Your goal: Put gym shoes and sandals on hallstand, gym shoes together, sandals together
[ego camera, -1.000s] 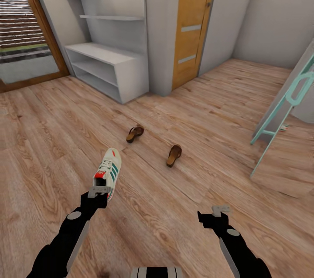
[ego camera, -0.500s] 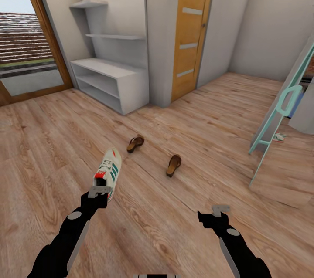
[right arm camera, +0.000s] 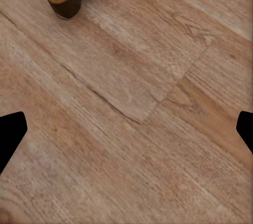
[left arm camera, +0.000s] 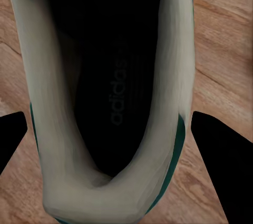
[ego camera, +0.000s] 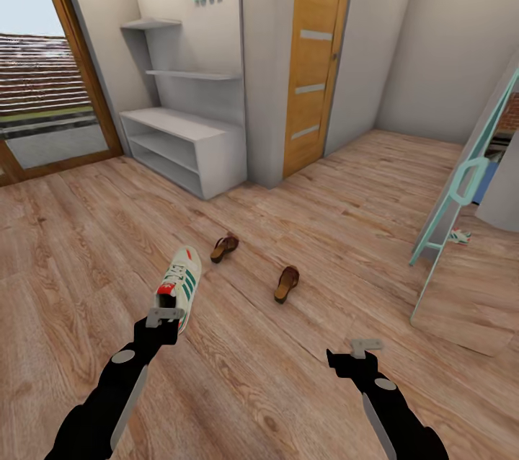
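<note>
My left gripper point(ego camera: 164, 316) clamps the white green-striped sneaker point(ego camera: 180, 285) by its heel; right gripper point(ego camera: 365, 345) spread, empty, over bare wood-plank floor point(ego camera: 303, 373); two brown leather sandals point(ego camera: 224, 247) point(ego camera: 287, 282) lie ahead, apart.

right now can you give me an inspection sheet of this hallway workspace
surface: light brown wood-plank floor, flat.
job's things: one white lace-up sneaker with green stripes at the left pincer; two dark brown leather sandals apart on the floor; pale grey shelved hallstand bare.
clutter: small item by the mint frame, unclear.
grippers: left pincer at the sneaker's heel, grip unclear; right pincer open, holds nothing.
cables: nothing seen.
surroundings: orange wooden door, glass door.
</note>
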Controlling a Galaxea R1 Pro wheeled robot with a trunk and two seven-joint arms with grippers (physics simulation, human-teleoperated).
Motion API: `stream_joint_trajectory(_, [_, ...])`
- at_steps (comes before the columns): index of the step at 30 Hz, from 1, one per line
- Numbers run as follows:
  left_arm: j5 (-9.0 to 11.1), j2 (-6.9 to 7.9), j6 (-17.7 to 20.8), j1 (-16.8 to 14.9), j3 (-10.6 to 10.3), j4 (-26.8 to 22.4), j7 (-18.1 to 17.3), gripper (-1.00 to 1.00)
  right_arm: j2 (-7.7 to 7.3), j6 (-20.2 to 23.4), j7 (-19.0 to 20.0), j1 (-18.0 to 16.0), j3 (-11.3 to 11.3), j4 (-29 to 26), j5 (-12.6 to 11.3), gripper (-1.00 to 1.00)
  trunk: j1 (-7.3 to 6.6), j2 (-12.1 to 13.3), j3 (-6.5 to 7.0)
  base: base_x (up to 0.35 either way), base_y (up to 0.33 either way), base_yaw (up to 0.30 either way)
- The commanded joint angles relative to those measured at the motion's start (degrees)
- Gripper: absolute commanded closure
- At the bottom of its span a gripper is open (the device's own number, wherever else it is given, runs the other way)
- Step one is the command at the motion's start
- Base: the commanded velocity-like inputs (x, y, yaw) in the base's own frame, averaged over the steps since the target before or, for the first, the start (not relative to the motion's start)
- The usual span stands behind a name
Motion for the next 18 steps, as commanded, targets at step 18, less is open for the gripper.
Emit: stream_joint_trajectory(18, [-0.04,-0.7,0.32,-0.02,-0.03,-0.08,-0.06,1.0,0.0,0.33,0.02,-0.01,-0.08,-0.1,-0.05,-1.0,-0.01,-0.02,0.3,0.141,0.109,0.0])
